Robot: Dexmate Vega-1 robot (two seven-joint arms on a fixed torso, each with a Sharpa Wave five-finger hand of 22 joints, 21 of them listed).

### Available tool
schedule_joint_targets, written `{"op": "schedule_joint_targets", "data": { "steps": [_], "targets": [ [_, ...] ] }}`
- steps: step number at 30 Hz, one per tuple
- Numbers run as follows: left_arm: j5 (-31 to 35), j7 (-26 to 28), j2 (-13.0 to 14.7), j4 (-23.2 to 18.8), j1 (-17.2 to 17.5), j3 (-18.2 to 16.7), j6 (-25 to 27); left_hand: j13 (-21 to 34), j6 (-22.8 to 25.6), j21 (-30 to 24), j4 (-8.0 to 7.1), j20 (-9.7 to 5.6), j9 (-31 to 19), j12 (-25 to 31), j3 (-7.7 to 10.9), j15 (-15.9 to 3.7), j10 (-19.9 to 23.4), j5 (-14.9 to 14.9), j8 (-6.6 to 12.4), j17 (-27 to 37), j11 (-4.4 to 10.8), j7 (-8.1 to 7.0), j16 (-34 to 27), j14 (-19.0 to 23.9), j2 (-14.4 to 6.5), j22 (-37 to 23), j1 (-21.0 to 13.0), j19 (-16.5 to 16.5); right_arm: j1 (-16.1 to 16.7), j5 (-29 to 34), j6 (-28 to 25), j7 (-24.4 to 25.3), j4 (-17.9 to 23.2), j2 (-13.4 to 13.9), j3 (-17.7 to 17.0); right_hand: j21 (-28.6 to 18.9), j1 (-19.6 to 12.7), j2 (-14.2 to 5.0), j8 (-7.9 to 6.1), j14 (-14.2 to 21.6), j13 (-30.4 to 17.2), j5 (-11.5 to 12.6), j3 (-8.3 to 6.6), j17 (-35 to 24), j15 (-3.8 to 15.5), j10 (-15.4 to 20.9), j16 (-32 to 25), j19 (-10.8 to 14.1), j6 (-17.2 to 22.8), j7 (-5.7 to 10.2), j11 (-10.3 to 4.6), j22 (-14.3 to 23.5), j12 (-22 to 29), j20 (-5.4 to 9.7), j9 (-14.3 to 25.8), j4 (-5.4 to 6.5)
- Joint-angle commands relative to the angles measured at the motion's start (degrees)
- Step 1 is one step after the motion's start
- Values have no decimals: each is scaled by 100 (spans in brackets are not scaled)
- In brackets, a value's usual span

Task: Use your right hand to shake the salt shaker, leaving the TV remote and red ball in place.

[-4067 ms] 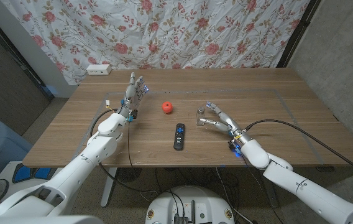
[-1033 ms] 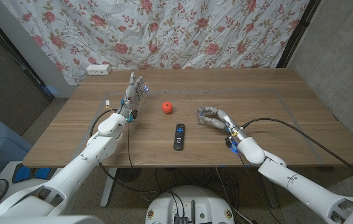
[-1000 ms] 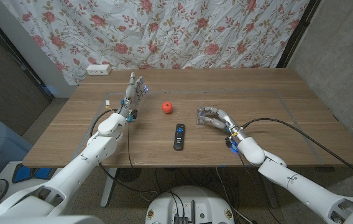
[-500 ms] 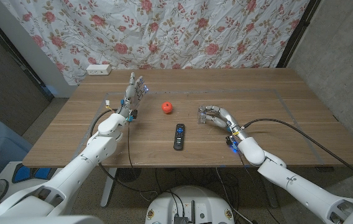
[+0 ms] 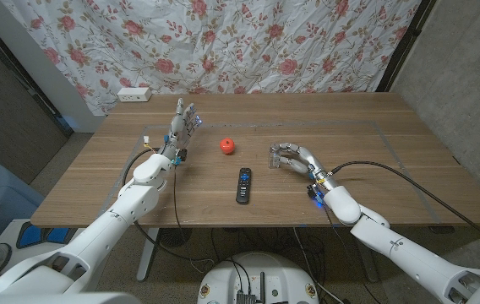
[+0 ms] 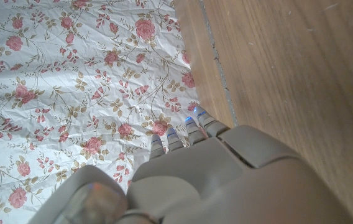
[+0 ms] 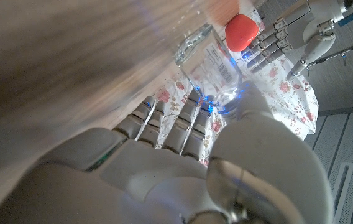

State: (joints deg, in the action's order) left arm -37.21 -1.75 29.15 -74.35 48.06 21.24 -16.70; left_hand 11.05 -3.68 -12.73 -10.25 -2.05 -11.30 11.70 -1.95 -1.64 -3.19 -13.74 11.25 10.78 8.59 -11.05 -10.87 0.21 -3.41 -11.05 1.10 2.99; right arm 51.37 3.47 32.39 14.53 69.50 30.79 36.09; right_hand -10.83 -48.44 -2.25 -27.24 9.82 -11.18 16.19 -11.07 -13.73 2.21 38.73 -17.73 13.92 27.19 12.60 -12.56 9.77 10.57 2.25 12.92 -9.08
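Salt shaker (image 7: pixel 210 59), clear glass up close, sits gripped by right-hand fingers (image 7: pixel 189 124).

The table (image 5: pixel 409 160) is brown wood grain, backed by a white curtain (image 5: pixel 248 42) printed with pink roses and green leaves. On it lie a red ball (image 5: pixel 226 145), a black TV remote (image 5: pixel 243 184) and a clear glass salt shaker (image 5: pixel 275 155). Both hands (image 5: pixel 182 127) (image 5: pixel 295 158) are pale grey with blue-lit fingertips.

even, soft indoor light in the head view — sharp, faint shadows. the right wrist view shows the table (image 7: pixel 52 56) out of focus up close.
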Motion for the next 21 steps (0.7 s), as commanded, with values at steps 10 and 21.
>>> {"op": "schedule_joint_targets", "data": {
  "steps": [10, 21],
  "targets": [
    [0, 0, -1, 2, -1, 0, 0, 21, -1, -26, -44, -132, -36, 44, 1, -603, 6, -34, 25, 35, 32, -40, -28, -2, -581, -27, 3, 57, -113, -87, 115, -300, -142, 24, 50, -3, -208, 104, 181, -181, -4, -10, 102, -27, 806, -350, 117, -71, -361, 4, -8, 3, -34, 360, -64, 8],
    [1, -1, -1, 4, -1, 0, -2, 21, -3, -26, -44, -133, -35, 47, 2, -600, 13, -35, 25, 35, 24, -39, -30, 4, -581, -27, 2, 58, -150, -7, 129, -149, -230, -59, 44, -24, -295, 32, 160, -70, -26, 0, 95, -37, 852, -261, 79, -38, -326, -1, -14, 2, 57, 398, -62, 37]
  ]
}}
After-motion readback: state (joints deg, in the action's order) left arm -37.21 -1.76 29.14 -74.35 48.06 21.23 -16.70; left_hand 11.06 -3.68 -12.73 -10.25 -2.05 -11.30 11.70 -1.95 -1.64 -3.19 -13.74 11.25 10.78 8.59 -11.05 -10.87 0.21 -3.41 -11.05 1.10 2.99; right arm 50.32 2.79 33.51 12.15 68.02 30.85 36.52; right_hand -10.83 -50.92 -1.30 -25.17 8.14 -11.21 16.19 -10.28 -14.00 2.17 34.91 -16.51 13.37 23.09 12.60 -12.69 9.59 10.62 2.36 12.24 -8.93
